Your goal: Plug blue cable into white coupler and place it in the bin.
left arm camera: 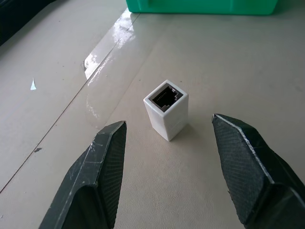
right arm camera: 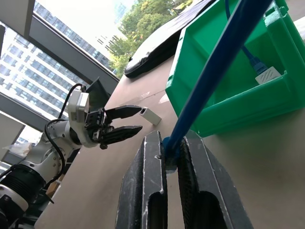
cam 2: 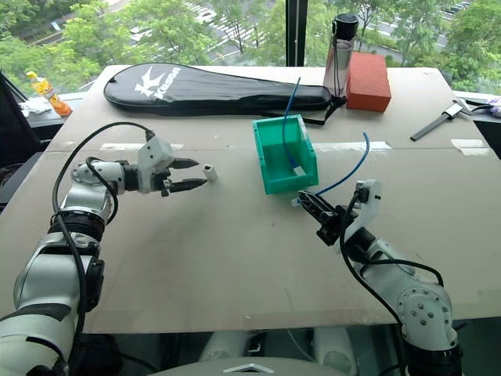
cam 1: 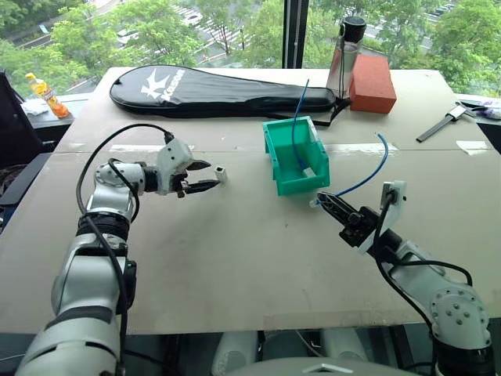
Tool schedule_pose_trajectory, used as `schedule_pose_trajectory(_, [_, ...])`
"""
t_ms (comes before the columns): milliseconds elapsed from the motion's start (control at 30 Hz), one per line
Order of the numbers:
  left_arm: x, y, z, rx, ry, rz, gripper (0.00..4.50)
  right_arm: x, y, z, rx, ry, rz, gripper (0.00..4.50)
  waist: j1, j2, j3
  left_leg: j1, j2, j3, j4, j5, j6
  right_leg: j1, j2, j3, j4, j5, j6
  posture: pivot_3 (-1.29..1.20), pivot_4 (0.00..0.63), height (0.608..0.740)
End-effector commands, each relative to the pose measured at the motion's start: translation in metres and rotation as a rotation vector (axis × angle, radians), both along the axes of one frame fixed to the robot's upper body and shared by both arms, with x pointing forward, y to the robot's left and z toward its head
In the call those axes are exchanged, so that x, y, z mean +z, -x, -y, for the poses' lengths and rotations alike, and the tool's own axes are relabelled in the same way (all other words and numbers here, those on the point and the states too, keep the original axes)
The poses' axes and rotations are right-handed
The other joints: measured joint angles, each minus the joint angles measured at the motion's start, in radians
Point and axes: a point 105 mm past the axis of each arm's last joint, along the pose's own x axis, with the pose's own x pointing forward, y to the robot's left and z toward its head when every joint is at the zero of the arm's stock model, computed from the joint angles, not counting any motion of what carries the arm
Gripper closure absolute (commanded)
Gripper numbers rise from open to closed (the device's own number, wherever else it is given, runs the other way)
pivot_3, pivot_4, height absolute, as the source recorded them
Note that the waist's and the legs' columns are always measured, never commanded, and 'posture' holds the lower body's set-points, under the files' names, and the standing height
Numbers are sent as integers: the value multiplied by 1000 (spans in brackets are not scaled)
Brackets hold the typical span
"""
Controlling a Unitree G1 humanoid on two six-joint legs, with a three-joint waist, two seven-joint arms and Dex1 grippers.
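Observation:
The white coupler stands on the table with its dark socket facing up, left of the bin. My left gripper is open just beside it. In the left wrist view the coupler stands a little ahead of the two spread fingers, touching neither. My right gripper is shut on one end of the blue cable, just in front of the bin's right corner. The cable arcs up and to the right, its far end in the air. In the right wrist view the fingers pinch the cable.
Inside the teal bin lies another blue cable with a white block on its end. A black racket bag, a bottle and a red block line the far side. A small tool lies at far right.

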Motion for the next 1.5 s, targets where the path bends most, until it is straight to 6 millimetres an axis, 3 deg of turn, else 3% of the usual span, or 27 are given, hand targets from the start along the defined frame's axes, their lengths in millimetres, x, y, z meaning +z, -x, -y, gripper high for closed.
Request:
schedule_pose_trajectory(33, [10,-8,0,1,-64,43,1589,13,6,2,-18,-13,57,4500,2,-1,0,0,0,0,0,0,0,0,0,0,0,0,0,0,150,740])
schedule_pose_trajectory(200, [15,-12,4,0,-55,39,1589,14,7,3,-30,-13,56,4500,2,-1,0,0,0,1,0,0,0,0,0,0,0,0,0,0,150,740])
schedule_pose_trajectory(333, [17,-14,5,1,-55,44,8,14,8,2,-34,-12,54,4500,2,-2,0,-1,0,0,0,0,0,0,0,0,0,0,0,0,150,740])
schedule_pose_trajectory(633, [13,-22,5,41,-142,81,8,14,8,3,-38,-4,54,4500,2,-2,0,-1,0,0,1,0,0,0,0,0,1,0,0,0,150,740])
schedule_pose_trajectory(1500, [7,-31,23,52,-151,97,8,13,13,5,-70,4,44,4500,5,-3,-1,0,0,0,3,0,0,0,-1,0,1,0,0,0,150,740])
